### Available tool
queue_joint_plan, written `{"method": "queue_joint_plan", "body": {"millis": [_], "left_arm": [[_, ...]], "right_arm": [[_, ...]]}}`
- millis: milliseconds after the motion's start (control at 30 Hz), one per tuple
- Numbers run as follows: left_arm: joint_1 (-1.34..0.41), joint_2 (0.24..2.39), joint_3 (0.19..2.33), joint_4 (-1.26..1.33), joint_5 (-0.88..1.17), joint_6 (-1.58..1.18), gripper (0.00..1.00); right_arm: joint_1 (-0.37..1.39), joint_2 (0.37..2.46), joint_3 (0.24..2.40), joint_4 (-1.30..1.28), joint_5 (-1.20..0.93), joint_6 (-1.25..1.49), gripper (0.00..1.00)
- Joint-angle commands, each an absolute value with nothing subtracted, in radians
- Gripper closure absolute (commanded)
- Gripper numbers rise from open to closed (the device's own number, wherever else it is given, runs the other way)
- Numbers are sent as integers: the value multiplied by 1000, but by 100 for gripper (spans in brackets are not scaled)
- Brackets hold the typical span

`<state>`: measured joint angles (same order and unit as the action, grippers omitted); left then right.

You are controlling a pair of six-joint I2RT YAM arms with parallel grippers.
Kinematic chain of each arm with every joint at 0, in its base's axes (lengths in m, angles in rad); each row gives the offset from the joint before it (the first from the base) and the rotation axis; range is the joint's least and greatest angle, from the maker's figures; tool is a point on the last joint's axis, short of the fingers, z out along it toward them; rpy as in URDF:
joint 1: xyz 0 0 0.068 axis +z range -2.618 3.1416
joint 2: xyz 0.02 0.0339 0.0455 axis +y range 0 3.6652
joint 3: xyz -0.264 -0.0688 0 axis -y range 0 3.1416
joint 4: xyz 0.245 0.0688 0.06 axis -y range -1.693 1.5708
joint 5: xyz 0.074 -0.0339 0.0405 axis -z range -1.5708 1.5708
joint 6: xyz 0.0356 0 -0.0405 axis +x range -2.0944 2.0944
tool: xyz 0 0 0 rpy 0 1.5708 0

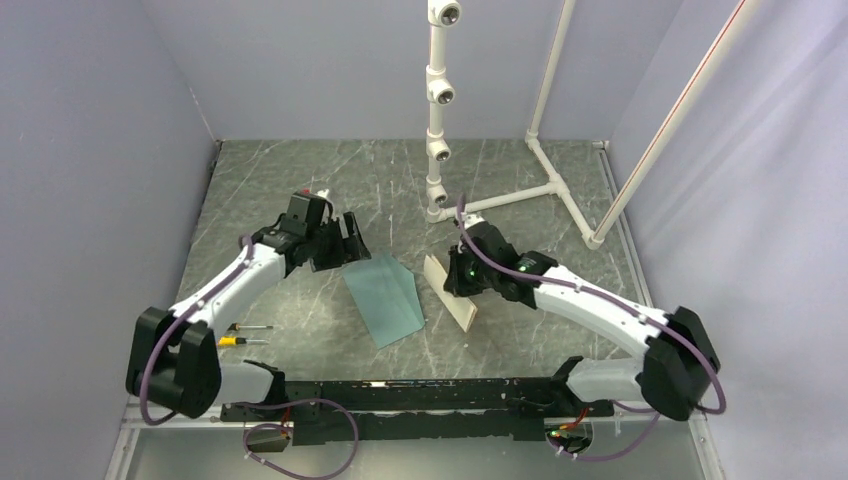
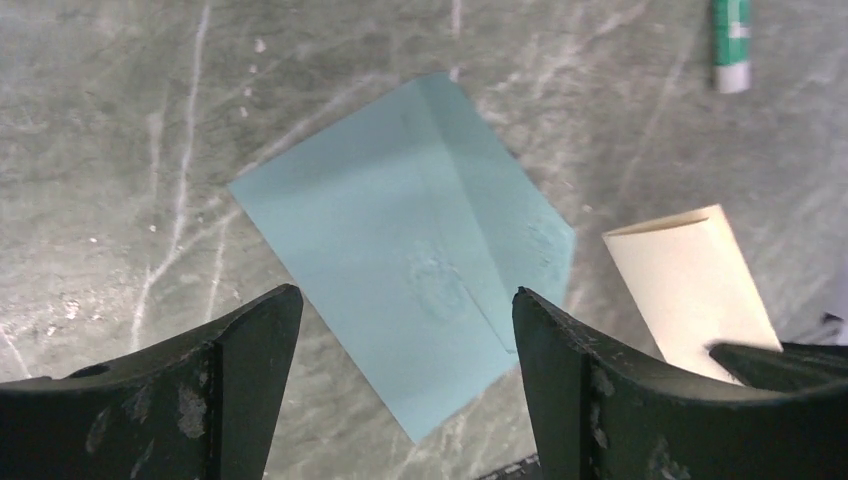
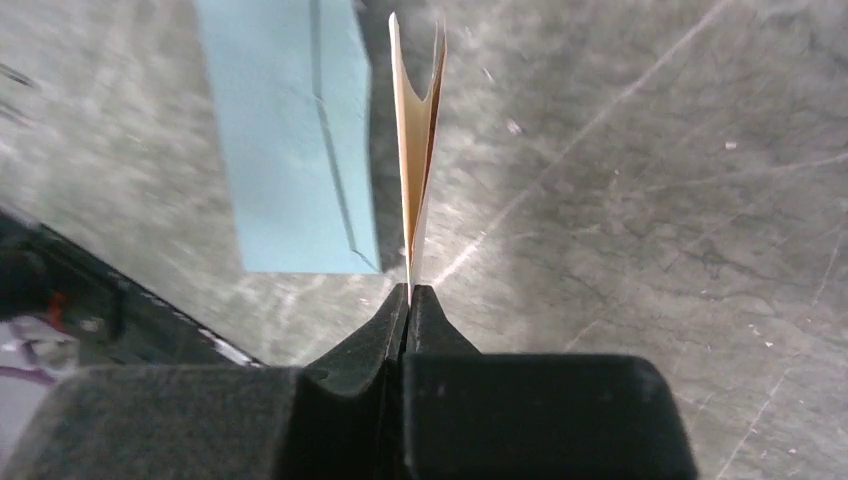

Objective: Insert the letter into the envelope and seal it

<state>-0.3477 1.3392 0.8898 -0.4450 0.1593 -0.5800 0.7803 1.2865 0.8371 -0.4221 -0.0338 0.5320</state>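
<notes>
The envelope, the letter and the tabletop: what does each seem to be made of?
Envelope: thin matte teal paper, flat with crisp fold lines. Letter: matte cream paper, folded into thin leaves where the right gripper pinches it. Tabletop: grey-green with white veins, like marble or a marble-print laminate; the look leaves it open.

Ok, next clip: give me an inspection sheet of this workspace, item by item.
Surface: dark marbled tabletop with pale streaks.
Job's things: teal envelope flat on the tabletop; folded letter beside it, not inside.
Clutter: two small hand tools by the left arm; glue stick beyond the envelope.
Grippers: left claw open above the envelope; right claw shut on the letter.
Cables: purple cables looping along both arms.
Surroundings: white pipe frame at the back; plain grey walls.
</notes>
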Motion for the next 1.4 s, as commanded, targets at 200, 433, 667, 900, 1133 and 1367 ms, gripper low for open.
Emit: {"method": "queue_joint_plan", "body": {"millis": [200,433,667,900,1133,1367], "left_arm": [[-349,1035,987,-434,502,-721,7],[-350,919,1030,-95,714,-934,7],[-350,933,1047,115,720,-1101,25],[-350,919,1033,190,711,-1162,29],[-350,931,1051,269,747,-1185,68],[-350,939,1132,141,816,-1010,97]], "right_arm": [[781,1015,836,133,-51,807,100],[781,1086,899,438,-266,913,100],[780,1124,931,613,-417,995,100],[779,1136,970,643,-475,970,100],[776,1128,986,560,-486,908,100],[755,1133,1081,319,-607,733,55]]}}
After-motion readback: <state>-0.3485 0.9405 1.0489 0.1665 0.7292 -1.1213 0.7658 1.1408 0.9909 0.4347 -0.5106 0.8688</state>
